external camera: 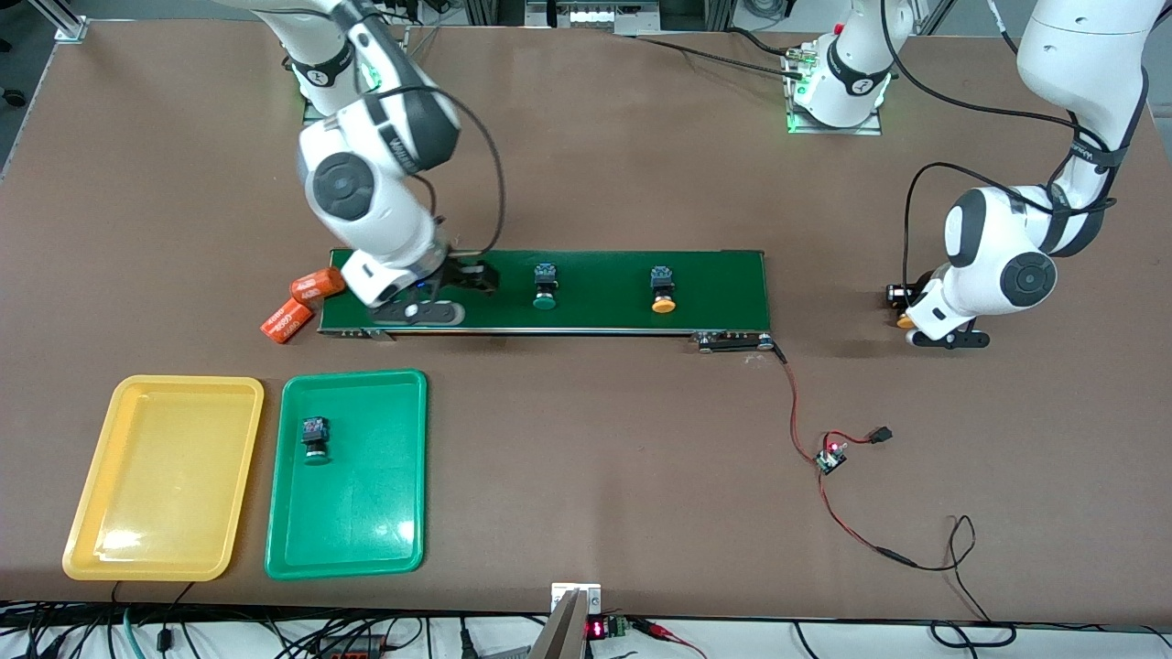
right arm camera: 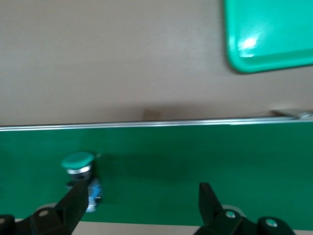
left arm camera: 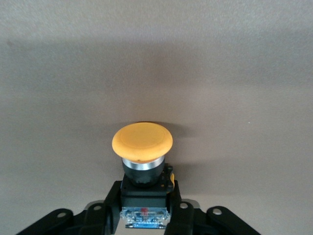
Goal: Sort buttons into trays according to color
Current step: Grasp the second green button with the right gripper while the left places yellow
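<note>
My right gripper (external camera: 472,278) is open and empty, high over the dark-green conveyor belt (external camera: 714,288) at the right arm's end. In the right wrist view its fingers (right arm camera: 73,203) stand wide apart, and a green-capped button (right arm camera: 78,164) lies on the belt just outside one of them. That green button (external camera: 545,286) and a yellow-orange button (external camera: 663,291) lie on the belt. Another green button (external camera: 315,439) lies in the green tray (external camera: 366,531). The yellow tray (external camera: 165,476) holds nothing. My left gripper (external camera: 902,309) is shut on a yellow-orange button (left arm camera: 142,142), low over the bare table past the belt's end.
Two orange cylinders (external camera: 302,302) lie at the belt's end toward the right arm. A red and black wire runs from the belt to a small circuit board (external camera: 831,458), nearer the front camera. A corner of the green tray (right arm camera: 269,34) shows in the right wrist view.
</note>
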Robot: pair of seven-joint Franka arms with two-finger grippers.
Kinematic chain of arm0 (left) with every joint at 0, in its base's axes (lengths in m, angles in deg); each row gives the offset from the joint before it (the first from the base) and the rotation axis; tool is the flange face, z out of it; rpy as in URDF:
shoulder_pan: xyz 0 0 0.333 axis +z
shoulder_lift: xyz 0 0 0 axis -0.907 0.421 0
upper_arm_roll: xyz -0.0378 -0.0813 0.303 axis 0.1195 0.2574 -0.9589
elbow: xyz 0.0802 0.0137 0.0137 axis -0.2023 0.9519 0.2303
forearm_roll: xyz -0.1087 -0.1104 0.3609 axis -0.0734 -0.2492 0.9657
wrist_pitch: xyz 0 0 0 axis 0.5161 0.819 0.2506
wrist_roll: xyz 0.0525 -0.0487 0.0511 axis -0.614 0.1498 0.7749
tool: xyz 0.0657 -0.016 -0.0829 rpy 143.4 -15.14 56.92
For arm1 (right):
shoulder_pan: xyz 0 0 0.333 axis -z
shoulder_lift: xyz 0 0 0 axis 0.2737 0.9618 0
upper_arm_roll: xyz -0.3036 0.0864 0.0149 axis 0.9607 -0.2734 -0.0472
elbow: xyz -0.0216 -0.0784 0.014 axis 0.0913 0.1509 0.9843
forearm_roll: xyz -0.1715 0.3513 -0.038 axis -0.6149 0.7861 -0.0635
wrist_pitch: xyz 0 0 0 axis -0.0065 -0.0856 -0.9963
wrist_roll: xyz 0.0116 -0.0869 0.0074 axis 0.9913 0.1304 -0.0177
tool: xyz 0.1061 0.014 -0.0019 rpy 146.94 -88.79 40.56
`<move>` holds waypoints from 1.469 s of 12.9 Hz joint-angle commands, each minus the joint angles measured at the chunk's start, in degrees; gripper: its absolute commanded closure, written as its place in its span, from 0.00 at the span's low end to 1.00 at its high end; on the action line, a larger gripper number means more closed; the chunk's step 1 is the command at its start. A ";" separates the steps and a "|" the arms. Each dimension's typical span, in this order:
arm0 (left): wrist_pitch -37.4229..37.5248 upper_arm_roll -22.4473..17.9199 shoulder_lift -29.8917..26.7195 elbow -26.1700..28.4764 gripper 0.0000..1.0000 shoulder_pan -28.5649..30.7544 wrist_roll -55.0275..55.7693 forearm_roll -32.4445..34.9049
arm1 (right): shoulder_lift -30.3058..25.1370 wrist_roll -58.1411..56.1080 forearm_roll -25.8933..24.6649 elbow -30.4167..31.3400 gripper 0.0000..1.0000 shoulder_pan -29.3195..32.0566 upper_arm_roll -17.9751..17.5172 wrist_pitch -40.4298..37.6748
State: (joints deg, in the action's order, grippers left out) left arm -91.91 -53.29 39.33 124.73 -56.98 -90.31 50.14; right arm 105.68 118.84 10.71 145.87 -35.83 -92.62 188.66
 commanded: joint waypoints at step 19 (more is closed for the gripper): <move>14.67 24.97 3.44 -16.09 0.00 -5.14 17.43 -18.43 | 4.30 13.84 -12.19 3.51 0.00 -4.49 -1.21 6.04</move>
State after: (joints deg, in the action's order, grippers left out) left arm -77.35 -28.60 43.33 108.53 -62.69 -72.80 32.82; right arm 110.15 130.92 -0.13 149.15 -40.28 -93.33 194.17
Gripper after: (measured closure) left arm 0.546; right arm 0.000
